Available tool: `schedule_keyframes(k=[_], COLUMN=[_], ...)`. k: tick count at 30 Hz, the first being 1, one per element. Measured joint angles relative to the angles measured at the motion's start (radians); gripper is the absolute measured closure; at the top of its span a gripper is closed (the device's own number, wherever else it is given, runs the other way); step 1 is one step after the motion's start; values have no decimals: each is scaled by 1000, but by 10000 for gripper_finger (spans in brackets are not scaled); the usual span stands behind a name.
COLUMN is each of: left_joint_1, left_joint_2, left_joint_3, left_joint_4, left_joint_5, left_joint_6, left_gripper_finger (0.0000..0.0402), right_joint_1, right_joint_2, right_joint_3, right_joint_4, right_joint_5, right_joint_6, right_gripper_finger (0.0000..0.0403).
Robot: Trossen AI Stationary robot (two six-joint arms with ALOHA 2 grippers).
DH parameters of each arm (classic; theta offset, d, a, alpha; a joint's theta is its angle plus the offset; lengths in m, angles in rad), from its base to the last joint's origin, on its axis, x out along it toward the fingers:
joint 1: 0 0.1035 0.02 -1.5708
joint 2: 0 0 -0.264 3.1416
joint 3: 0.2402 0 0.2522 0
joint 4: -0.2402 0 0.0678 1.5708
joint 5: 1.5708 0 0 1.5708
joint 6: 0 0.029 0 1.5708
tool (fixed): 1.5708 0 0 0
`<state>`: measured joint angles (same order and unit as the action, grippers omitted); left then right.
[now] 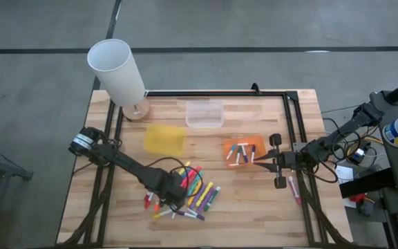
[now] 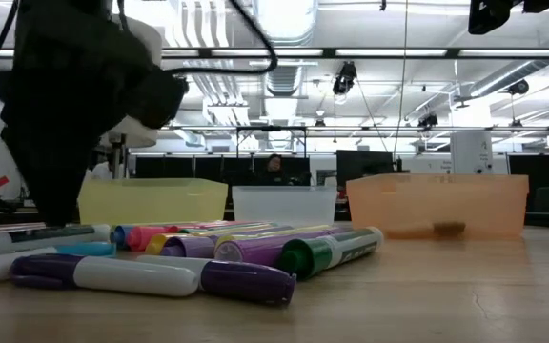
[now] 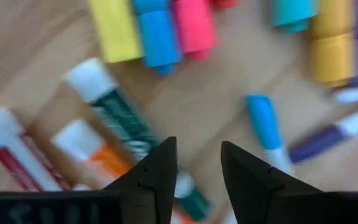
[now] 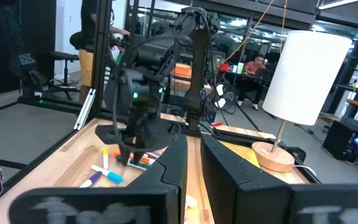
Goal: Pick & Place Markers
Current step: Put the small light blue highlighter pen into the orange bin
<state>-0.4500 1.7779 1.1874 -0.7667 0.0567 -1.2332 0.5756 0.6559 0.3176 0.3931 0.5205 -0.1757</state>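
A heap of markers (image 1: 197, 194) in yellow, pink, green, purple and blue lies near the table's near edge, and the low view shows the heap (image 2: 255, 252) from the side. My left gripper (image 1: 175, 196) is over the heap's left part, pointing down and open. In the left wrist view, my left gripper (image 3: 197, 165) stands over a green marker with a white cap (image 3: 126, 124); whether it touches the marker, I cannot tell. Several more markers lie in the orange tray (image 1: 256, 140). My right gripper (image 1: 258, 162) is shut and level at that tray's right edge, with nothing in it.
A yellow tray (image 1: 164, 138) and a clear tray (image 1: 204, 113) sit beyond the heap. A white-shaded lamp (image 1: 119, 72) stands at the far left corner. One pink marker (image 1: 294, 189) lies by the right rail. Black rails frame the table. People show in the room behind.
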Motion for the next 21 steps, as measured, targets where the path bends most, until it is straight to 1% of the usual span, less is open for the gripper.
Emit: schedule_keyframes(k=[3,6,10,16,21], left_joint_1=[-4,-10,-10,-21,-24], left_joint_2=[0,0,5,31,53], left_joint_3=[46,72,62,58,52], left_joint_4=[11,70,109,152,149], left_joint_5=[2,1,2,-29,-41], left_joint_6=[-21,-26,-80,-96,-95], left_gripper_finger=[271,271,271,271,271], right_joint_1=[0,0,0,0,0], right_joint_2=[0,0,0,0,0], right_joint_3=[0,0,0,0,0], right_joint_4=[0,0,0,0,0], right_joint_5=[0,0,0,0,0], right_joint_6=[0,0,0,0,0], right_gripper_finger=[360,360,360,360,360])
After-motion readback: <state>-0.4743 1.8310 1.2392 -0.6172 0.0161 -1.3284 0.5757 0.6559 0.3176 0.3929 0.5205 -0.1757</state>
